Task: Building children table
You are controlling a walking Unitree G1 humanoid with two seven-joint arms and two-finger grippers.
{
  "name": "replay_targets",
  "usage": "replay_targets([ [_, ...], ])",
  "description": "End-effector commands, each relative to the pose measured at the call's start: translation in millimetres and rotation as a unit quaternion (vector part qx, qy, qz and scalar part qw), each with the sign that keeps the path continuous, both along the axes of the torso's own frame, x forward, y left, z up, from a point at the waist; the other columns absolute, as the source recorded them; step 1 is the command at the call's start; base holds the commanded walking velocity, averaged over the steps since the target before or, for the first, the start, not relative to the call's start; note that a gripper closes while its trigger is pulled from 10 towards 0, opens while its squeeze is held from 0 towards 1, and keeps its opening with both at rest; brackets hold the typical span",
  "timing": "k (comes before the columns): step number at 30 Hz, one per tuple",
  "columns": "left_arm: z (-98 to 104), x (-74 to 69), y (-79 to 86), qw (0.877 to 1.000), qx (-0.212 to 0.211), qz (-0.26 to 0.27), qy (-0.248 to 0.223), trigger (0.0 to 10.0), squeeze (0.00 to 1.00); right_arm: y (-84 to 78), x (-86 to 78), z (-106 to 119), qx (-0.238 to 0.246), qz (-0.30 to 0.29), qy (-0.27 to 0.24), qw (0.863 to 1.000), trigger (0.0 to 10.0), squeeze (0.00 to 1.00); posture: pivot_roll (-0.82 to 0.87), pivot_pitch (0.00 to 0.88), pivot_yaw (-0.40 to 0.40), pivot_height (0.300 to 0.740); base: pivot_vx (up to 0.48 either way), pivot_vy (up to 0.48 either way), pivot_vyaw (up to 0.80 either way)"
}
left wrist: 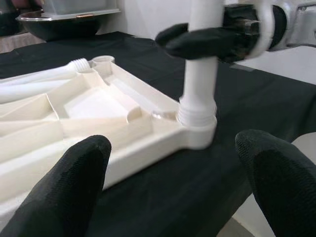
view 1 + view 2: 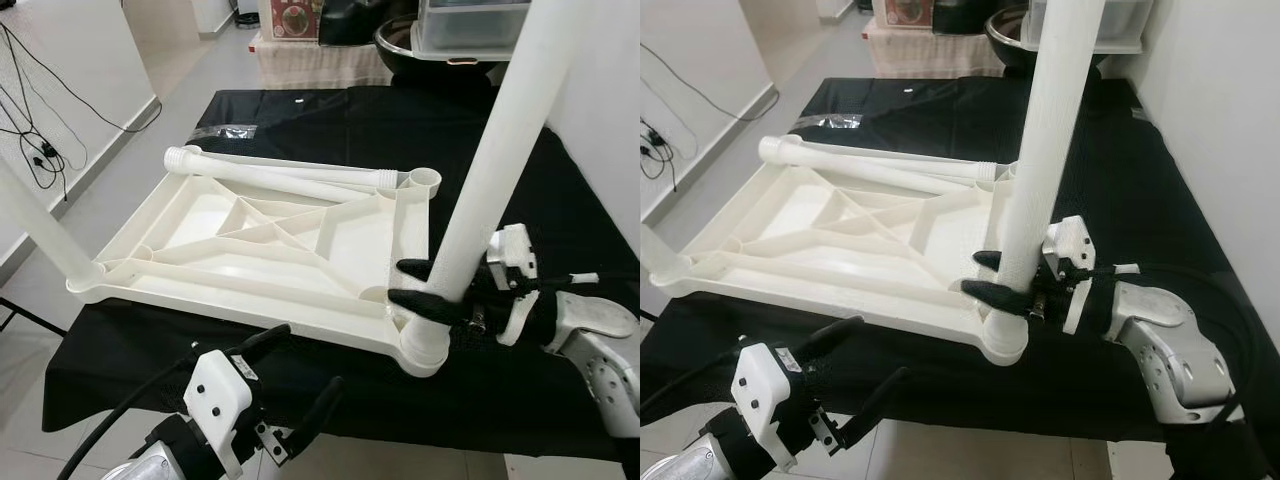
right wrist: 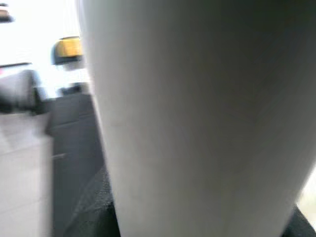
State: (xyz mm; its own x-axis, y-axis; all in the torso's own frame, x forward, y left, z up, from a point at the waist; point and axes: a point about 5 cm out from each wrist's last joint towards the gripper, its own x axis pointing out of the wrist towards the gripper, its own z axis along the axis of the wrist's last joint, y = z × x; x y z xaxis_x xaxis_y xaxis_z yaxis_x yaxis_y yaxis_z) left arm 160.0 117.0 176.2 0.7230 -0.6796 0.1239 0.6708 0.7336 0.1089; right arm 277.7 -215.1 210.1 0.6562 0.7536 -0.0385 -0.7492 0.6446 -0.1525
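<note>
A cream-white ribbed plastic tabletop (image 2: 250, 250) and cream-white plastic tube legs (image 2: 490, 170) lie against the plain black cloth on the counter (image 2: 330, 120). Both tools have black fingers (image 1: 74, 182) and white wrist housings (image 2: 215, 395).

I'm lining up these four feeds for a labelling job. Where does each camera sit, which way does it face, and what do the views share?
Left eye view: head camera, facing down at the upturned tabletop on black cloth; both arms show.
Right eye view: its stereo twin, same scene; right end effector grips the upright leg.
Left wrist view: looks along the open left end effector toward that leg's corner socket.
Right wrist view: pressed close against the leg.
Shared: the upright leg.
</note>
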Motion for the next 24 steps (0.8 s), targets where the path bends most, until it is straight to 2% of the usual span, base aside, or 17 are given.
replay_targets([
  [1,-4,0.3,3.0,1.0,0.004,0.005,0.011,10.0,0.0,-18.2,3.7,-16,-0.045,-0.076,0.033,0.996,0.0,0.0,0.06,0.132,0.005,0.74,0.0,0.0,0.0],
  [2,-4,1.0,3.2,1.0,0.004,0.005,0.011,10.0,0.0,-27.0,7.8,-15,-0.059,-0.132,0.026,0.989,0.0,0.0,0.06,0.132,0.005,0.74,0.0,0.0,0.0],
  [5,-2,3.5,2.7,1.0,0.004,0.004,0.01,10.0,0.0,-46.9,17.7,-10,-0.095,-0.291,0.009,0.952,0.0,0.0,0.06,0.127,0.007,0.74,0.0,0.0,0.0],
  [7,-2,3.5,2.7,1.0,0.004,0.004,0.01,10.0,0.0,-46.9,17.7,-10,-0.095,-0.291,0.009,0.952,0.0,0.0,0.06,0.127,0.007,0.74,0.0,0.0,0.0],
  [8,-2,4.0,2.3,1.0,0.004,0.004,0.009,10.0,0.0,-52.4,19.0,-10,-0.108,-0.352,0.012,0.93,0.0,0.0,0.06,0.126,0.007,0.74,0.0,0.0,0.0],
  [9,-1,4.4,1.6,1.0,0.003,0.003,0.009,10.0,0.0,-50.7,19.1,-8,-0.097,-0.408,0.012,0.908,0.0,0.0,0.06,0.125,0.007,0.74,0.0,0.0,0.0],
  [10,-1,4.4,1.6,1.0,0.003,0.003,0.009,10.0,0.0,-50.7,19.1,-8,-0.097,-0.408,0.012,0.908,0.0,0.0,0.06,0.125,0.007,0.74,0.0,0.0,0.0],
  [11,-1,4.7,0.8,1.0,0.002,0.002,0.009,10.0,0.0,-35.6,19.7,-6,-0.08,-0.425,0.009,0.902,0.0,0.0,0.06,0.123,0.01,0.74,0.0,0.0,0.0],
  [12,-1,4.9,-0.1,1.0,0.001,0.001,0.009,10.0,0.0,-17.7,20.2,-3,-0.062,-0.423,0.004,0.904,0.0,0.0,0.06,0.121,0.007,0.74,0.0,0.0,0.0],
  [13,-1,4.9,-0.1,1.0,0.001,0.001,0.009,10.0,0.0,-17.7,20.2,-3,-0.062,-0.423,0.004,0.904,0.0,0.0,0.06,0.121,0.007,0.74,0.0,0.0,0.0],
  [16,-1,5.8,-2.1,1.0,-0.001,-0.001,0.008,10.0,0.0,20.6,22.7,0,-0.033,-0.397,-0.008,0.917,0.0,0.0,0.06,0.121,-0.001,0.74,0.0,0.0,0.0],
  [17,-1,5.8,-2.1,1.0,-0.001,-0.001,0.008,10.0,0.0,20.6,22.7,0,-0.033,-0.397,-0.008,0.917,0.0,0.0,0.06,0.121,-0.001,0.74,0.0,0.0,0.0],
  [19,-1,6.3,-2.5,1.0,-0.002,0.0,0.008,10.0,0.0,36.4,24.7,2,-0.021,-0.382,-0.009,0.924,0.0,0.0,0.06,0.123,-0.003,0.74,0.0,0.0,0.0],
  [20,-1,6.3,-2.5,1.0,-0.002,0.0,0.008,10.0,0.0,36.4,24.7,2,-0.021,-0.382,-0.009,0.924,0.0,0.0,0.06,0.123,-0.003,0.74,0.0,0.0,0.0],
  [21,-1,6.6,-2.3,1.0,-0.003,0.001,0.008,10.0,0.0,44.6,26.0,3,-0.016,-0.362,-0.01,0.932,0.0,0.0,0.06,0.123,-0.004,0.74,0.0,0.0,0.0],
  [22,-1,6.9,-2.0,1.0,-0.003,0.002,0.008,10.0,0.0,50.9,26.8,5,-0.007,-0.34,-0.009,0.94,10.0,0.0,0.06,0.128,-0.007,0.74,0.0,0.0,0.0],
  [24,-2,7.2,-1.8,1.0,-0.003,0.003,0.009,10.0,0.0,54.6,27.3,7,-0.001,-0.327,-0.009,0.945,10.0,0.0,0.06,0.13,-0.008,0.74,0.0,0.0,0.0],
])
